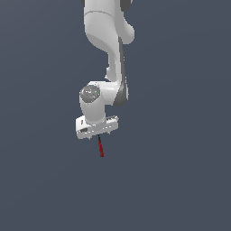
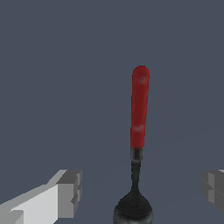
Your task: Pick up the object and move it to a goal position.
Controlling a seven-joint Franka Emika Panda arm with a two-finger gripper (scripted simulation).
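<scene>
The object [image 2: 139,107] is a spoon with a thin red handle and a dark neck ending in a small black bowl. In the wrist view the bowl end sits in the gap between my two grey fingertips [image 2: 70,193], touching neither. My gripper [image 2: 142,190] is open, its jaws set far wider than the handle. In the exterior view the gripper [image 1: 98,134] hangs pointing down directly over the black end, and the object's red part [image 1: 101,149] sticks out below the hand towards the camera.
A plain dark grey surface [image 1: 180,180] fills both views. The white arm [image 1: 106,45] rises from the gripper to the top edge of the exterior view. No other objects show.
</scene>
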